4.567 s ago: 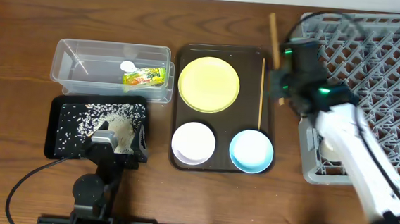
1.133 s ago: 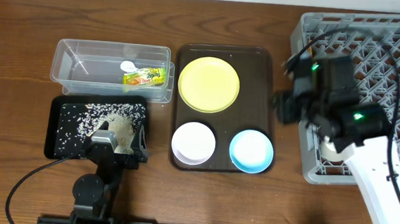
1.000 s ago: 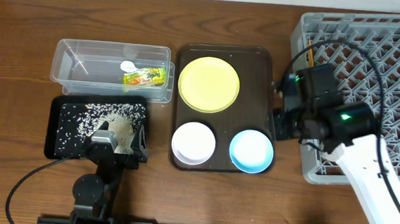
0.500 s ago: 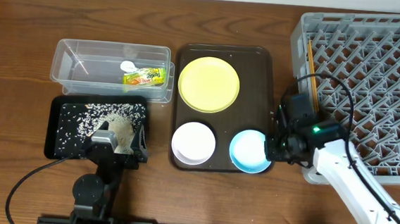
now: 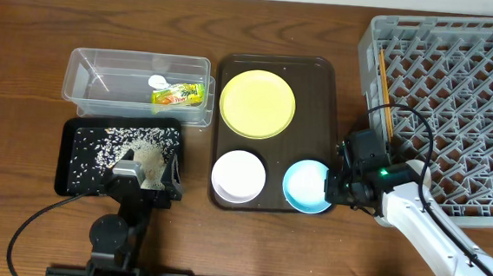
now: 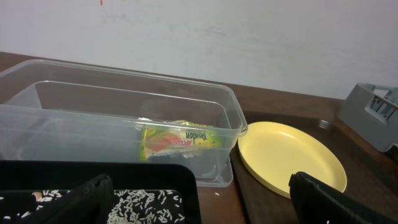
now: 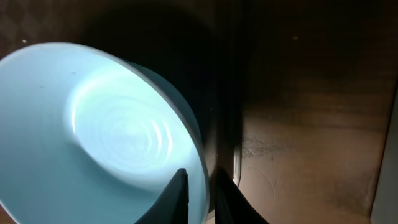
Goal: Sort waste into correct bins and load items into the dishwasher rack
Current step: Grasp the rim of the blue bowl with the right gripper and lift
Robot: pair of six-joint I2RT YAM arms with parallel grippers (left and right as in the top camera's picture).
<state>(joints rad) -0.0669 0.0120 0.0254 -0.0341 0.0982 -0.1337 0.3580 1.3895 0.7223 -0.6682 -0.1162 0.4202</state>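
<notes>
My right gripper (image 5: 337, 186) straddles the right rim of the light-blue bowl (image 5: 306, 184) on the brown serving tray (image 5: 316, 82). In the right wrist view one finger is inside the bowl (image 7: 112, 130) and one outside, the gripper (image 7: 199, 186) closing on the rim. The pale-yellow plate (image 5: 257, 104) and white bowl (image 5: 239, 176) sit on the same tray. The chopsticks (image 5: 382, 87) lie in the grey dishwasher rack (image 5: 458, 101). The wrapper (image 5: 180, 94) and white scrap (image 5: 157, 82) lie in the clear tub (image 5: 111, 81). Rice grains (image 5: 111, 142) lie in the black tray (image 5: 75, 156). My left gripper (image 5: 144, 179) is open over that tray. The white cup is hidden.
In the left wrist view the open left gripper (image 6: 205, 208) frames the wrapper (image 6: 180, 138) in the tub (image 6: 74, 106), the plate (image 6: 289, 155), rice (image 6: 143, 202) and a rack corner (image 6: 373, 115). Bare wooden table lies between the serving tray and the rack.
My right arm left the rack, where the chopsticks now lie, swung down and toward me, and is closing on the blue bowl's right rim. The left arm has not moved.
</notes>
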